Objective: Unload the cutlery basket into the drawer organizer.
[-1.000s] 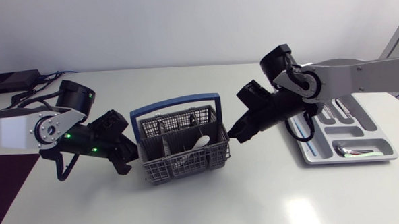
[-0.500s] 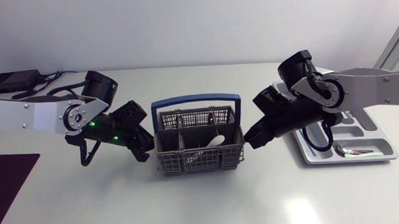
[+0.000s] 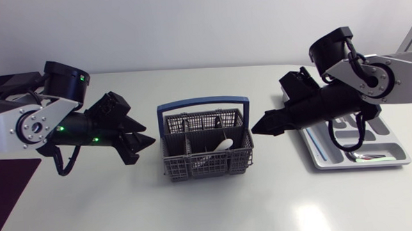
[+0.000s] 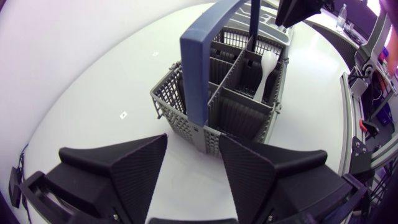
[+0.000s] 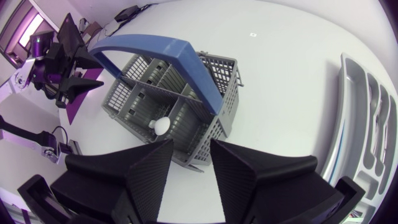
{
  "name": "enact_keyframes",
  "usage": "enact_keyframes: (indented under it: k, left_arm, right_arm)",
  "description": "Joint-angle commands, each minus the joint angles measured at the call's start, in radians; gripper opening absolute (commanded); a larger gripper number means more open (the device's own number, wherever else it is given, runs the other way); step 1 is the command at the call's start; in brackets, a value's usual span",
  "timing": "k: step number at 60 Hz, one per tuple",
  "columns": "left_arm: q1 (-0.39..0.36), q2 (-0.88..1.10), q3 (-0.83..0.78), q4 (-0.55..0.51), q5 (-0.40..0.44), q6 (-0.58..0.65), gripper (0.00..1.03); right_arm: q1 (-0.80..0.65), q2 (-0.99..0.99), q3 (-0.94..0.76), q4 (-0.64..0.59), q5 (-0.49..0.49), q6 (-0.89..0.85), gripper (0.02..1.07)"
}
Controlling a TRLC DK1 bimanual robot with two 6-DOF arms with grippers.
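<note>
The grey cutlery basket with its blue handle stands mid-table, a white spoon lying in one compartment. My left gripper hangs open just left of the basket, apart from it. In the left wrist view the basket and spoon lie ahead of the open gripper. My right gripper is open to the basket's right, clear of it. From the right wrist, the basket sits ahead of the gripper. The grey drawer organizer lies at the right, partly under my right arm.
A metal spoon lies in the organizer's front compartment, with more cutlery in the slots behind. A black box with cables sits at the back left. A dark mat covers the front left corner.
The basket slid right and straightened, then stayed put. Both arms drew back from its sides, left arm leftward and right arm rightward. Both grippers have opened.
</note>
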Motion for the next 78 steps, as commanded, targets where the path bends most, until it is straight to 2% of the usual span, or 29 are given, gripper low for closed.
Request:
enact_keyframes:
  k: [1,21,35,63,69,78]
  left_arm:
    - [-0.039,-0.055,-0.046,0.007,-0.018,-0.013,0.63]
    - [-0.146,-0.121,-0.067,0.007,-0.079,-0.027,0.63]
    - [-0.191,-0.138,-0.073,0.007,-0.104,-0.039,0.63]
    - [-0.206,-0.135,-0.081,0.022,-0.11,-0.039,0.63]
    - [-0.207,-0.133,-0.084,0.026,-0.11,-0.039,0.63]
    - [-0.207,-0.132,-0.089,0.031,-0.11,-0.039,0.63]
  right_arm:
    - [0.008,0.031,0.039,-0.027,-0.034,0.069,0.52]
    - [0.111,0.141,0.126,-0.092,-0.054,0.14,0.51]
    - [0.133,0.207,0.162,-0.118,-0.034,0.152,0.51]
    - [0.18,0.282,0.209,-0.119,0.021,0.174,0.51]
    - [0.186,0.284,0.217,-0.119,0.018,0.175,0.46]
    - [0.189,0.287,0.226,-0.115,0.016,0.181,0.46]
